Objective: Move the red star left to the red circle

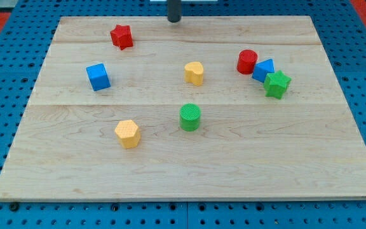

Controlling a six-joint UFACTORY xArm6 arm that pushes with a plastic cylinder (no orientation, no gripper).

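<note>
The red star (121, 36) lies near the view's top left of the wooden board (189, 172). The red circle (247, 62) stands at the view's right, touching a blue block (263, 70). My tip (174, 20) is at the view's top edge of the board, to the right of the red star and well apart from it, up and left of the red circle.
A green star (277, 84) sits beside the blue block at the right. A blue cube (98, 77) is at the left. A yellow block (194, 73) is in the middle, a green cylinder (190, 117) below it, a yellow hexagon (127, 133) lower left.
</note>
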